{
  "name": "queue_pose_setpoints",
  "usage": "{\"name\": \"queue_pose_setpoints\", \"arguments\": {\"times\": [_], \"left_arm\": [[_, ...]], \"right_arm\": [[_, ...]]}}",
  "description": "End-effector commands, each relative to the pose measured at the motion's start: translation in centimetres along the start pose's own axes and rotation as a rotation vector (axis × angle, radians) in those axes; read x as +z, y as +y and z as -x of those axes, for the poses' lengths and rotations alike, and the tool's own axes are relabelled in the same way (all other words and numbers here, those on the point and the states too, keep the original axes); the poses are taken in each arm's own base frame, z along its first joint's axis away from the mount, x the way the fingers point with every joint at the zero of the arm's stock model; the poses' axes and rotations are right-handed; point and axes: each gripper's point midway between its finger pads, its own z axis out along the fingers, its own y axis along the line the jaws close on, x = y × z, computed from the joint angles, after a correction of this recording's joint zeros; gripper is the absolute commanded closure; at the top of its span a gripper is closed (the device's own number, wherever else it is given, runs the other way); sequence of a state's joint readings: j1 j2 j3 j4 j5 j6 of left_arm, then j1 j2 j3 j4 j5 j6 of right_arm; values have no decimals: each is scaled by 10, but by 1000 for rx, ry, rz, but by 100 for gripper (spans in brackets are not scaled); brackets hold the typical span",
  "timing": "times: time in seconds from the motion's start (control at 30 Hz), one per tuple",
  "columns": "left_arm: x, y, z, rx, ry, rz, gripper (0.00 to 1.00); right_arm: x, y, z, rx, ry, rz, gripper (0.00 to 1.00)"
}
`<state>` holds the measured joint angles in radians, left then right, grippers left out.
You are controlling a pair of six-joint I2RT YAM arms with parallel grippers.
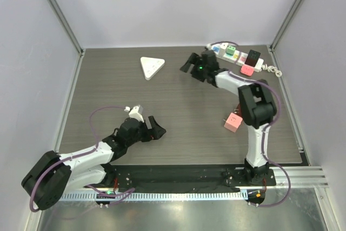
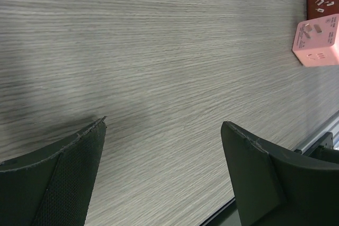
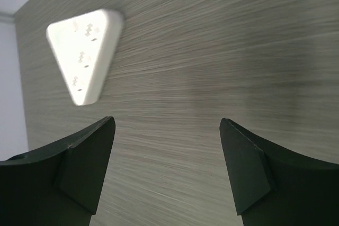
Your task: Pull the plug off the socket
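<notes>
The left gripper (image 2: pixel 164 124) and right gripper (image 3: pixel 167 121) both gape wide, holding nothing. The pink plug (image 1: pixel 233 121) lies loose near the right edge of the surface (image 1: pixel 178 101), apart from the power strip (image 1: pixel 238 58) in the far-right corner.

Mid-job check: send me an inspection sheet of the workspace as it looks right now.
Surface: dark wood-grain table, no spills seen.
Job's things: power strip at the far right, carrying a green plug, black plug and pink plug.
Clutter: white triangular socket far centre; pink cube adapter loose beside the right arm.
Pincers: left pincer open, empty, over bare table; right pincer open, empty, between triangular socket and strip.
Cables: purple cables along both arms; strip's white cord bunched far right.
Surroundings: pale walls, metal frame posts.
</notes>
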<state>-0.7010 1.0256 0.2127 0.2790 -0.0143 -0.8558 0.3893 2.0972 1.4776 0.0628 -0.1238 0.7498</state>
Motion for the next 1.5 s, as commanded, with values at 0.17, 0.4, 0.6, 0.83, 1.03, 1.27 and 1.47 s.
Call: {"name": "queue_pose_setpoints", "arguments": {"times": [0.17, 0.4, 0.6, 0.83, 1.03, 1.27, 1.47], "left_arm": [[2, -25, 27, 29, -85, -55, 10], [5, -31, 27, 55, -65, -65, 9], [9, -30, 24, 66, -46, -54, 10], [9, -33, 24, 78, -40, -69, 10], [11, -36, 25, 93, -39, -77, 10], [6, -38, 28, 100, -58, -95, 9], [1, -45, 22, 102, -49, -153, 9]], "right_arm": [[-98, -157, 87, 108, -249, -291, 15], [-134, -226, 115, 187, -323, -409, 15], [-143, -258, 127, 340, -388, -363, 16], [-154, -282, 142, 480, -486, -311, 16], [-170, -297, 145, 571, -563, -276, 16], [-185, -289, 141, 604, -585, -267, 19], [-189, -321, 153, 626, -554, -542, 26]]}}
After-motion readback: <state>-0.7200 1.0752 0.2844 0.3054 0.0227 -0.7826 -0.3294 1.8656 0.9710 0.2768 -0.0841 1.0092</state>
